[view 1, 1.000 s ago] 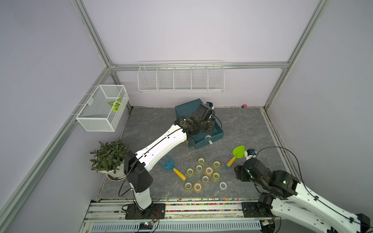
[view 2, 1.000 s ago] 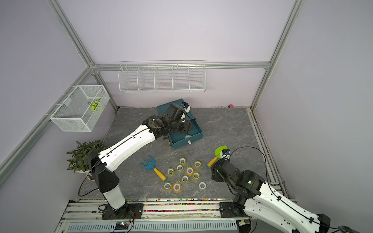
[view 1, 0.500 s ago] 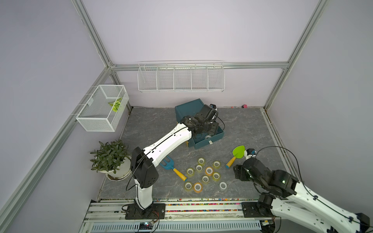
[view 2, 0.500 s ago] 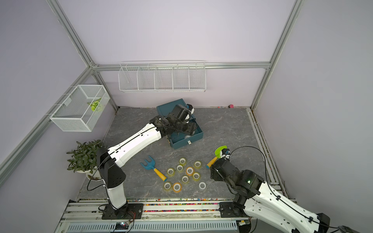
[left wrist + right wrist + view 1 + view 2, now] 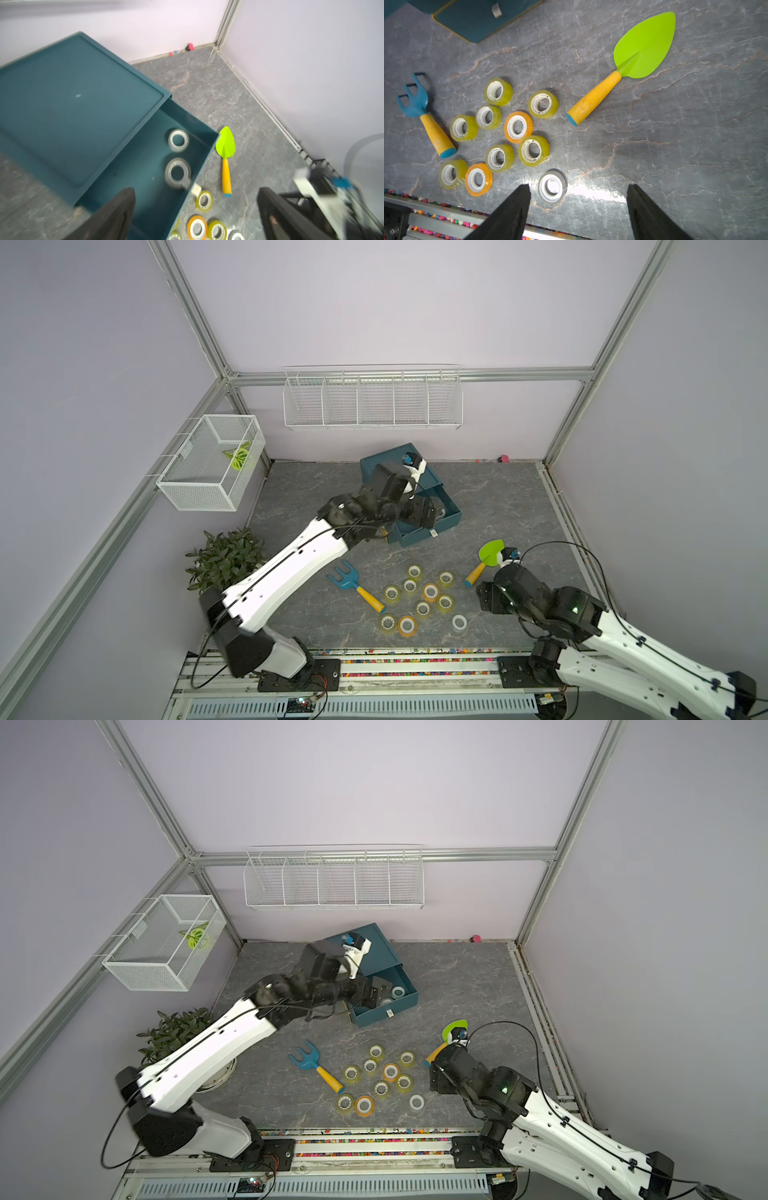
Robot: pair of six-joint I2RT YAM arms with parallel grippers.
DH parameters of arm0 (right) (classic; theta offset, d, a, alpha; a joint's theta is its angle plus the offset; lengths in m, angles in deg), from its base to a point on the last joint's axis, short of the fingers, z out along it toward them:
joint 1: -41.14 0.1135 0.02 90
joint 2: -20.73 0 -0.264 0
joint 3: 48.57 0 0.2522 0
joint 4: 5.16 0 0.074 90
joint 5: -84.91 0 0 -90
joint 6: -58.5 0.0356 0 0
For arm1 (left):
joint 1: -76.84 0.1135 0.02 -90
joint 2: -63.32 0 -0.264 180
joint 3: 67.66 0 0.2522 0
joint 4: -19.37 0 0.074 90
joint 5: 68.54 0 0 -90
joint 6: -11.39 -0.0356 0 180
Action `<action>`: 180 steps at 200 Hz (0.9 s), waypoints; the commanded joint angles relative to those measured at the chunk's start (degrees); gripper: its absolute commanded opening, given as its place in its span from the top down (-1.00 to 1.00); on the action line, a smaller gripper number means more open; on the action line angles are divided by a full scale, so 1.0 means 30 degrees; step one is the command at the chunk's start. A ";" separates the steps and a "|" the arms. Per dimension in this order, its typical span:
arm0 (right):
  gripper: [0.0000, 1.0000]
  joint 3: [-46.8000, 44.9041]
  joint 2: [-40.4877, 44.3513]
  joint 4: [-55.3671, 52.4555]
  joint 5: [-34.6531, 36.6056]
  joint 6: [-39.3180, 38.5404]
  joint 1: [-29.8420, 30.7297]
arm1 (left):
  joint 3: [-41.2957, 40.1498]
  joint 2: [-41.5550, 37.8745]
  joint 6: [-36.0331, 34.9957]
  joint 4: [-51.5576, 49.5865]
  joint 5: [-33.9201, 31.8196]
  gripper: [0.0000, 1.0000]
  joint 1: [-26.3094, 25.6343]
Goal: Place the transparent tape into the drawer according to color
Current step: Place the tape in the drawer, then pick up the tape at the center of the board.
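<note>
Lilac walls and aluminium framing close in a grey marbled worktop (image 5: 498, 506). On the back wall hangs a long white wire rack (image 5: 372, 398), and on the side wall a wire basket (image 5: 208, 464). Toward the back of the worktop sits a teal drawer unit (image 5: 382, 952) with its drawer (image 5: 145, 166) pulled out. A potted plant (image 5: 224, 558) stands at the worktop's left edge, beside the left arm. That arm reaches across to the unit. The left tool (image 5: 195, 190) hangs above the drawer's front corner, fingers spread wide with nothing between them. The right tool (image 5: 579, 187), low near the front edge, is spread as well and grips nothing. A green-bladed trowel (image 5: 643, 45) and a blue toy rake (image 5: 415, 99), both yellow-handled, lie either side of a cluster of tape in front of the drawer. The cluster holds seven yellow-green rolls (image 5: 534, 150) and two orange rolls (image 5: 518, 127), cores facing up, some touching. At its near edge a loose clear roll (image 5: 552, 188) lies flat on the worktop, below and to the left of the right tool. Inside the drawer lie a clear roll (image 5: 178, 140) and, beside it, a second clear roll (image 5: 177, 172), which is blurred.
</note>
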 commanded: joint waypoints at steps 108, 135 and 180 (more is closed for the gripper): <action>-0.53 -0.1006 -0.8258 0.3690 -0.3071 0.0457 0.3800 | -1.0012 -0.9316 0.3284 0.0853 -0.1334 -1.00 -0.0107; -0.51 -0.0711 -0.9142 0.3999 -0.3014 0.0434 0.3800 | -1.0182 -0.9261 0.3212 0.0794 -0.1300 -1.00 -0.0107; -0.48 -0.0742 -1.0166 0.4292 -0.3438 0.0238 0.3802 | -1.0492 -0.9330 0.3183 0.0655 -0.1539 -1.00 -0.0107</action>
